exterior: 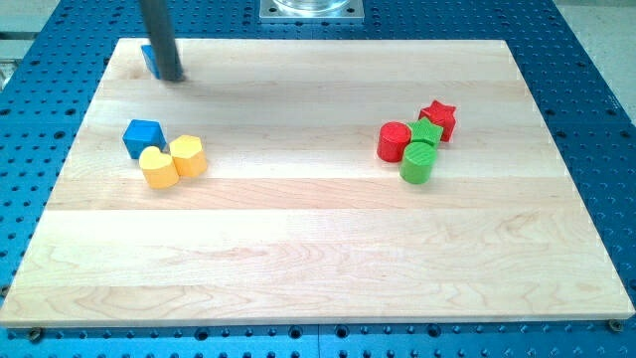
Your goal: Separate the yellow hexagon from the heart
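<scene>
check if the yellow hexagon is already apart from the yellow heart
No, the yellow hexagon sits touching the yellow heart on its right side.

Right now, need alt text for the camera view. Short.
On a wooden board, a yellow hexagon touches a yellow heart beside a blue block at the view's left. My tip sits apart near the top-left corner, against another blue block. Red and green blocks cluster at the right.

Blue block (143,136) beside heart (158,166) (touching)
</scene>
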### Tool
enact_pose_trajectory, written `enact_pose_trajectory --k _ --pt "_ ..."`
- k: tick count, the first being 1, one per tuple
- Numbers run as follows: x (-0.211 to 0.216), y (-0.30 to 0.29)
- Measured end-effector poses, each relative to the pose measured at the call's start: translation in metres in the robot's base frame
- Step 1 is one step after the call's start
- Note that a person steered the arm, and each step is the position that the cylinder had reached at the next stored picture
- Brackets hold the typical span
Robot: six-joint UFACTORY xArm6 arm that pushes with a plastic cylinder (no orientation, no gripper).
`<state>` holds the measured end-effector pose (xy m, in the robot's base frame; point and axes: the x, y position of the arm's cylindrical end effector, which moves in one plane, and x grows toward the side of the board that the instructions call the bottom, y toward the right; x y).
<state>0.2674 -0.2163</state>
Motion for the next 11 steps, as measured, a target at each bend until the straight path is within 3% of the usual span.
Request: enact_pose_trajectory --k 1,3,4,5,7,8,10,11 --pt "0.021 0.017" --pt "0.193 0.122" --pt "0.211 0.084" --pt "0.207 0.019" --pt "0.207 0.018" --pt "0.204 0.052" --pt "0.104 0.111" --pt "0.091 0.112"
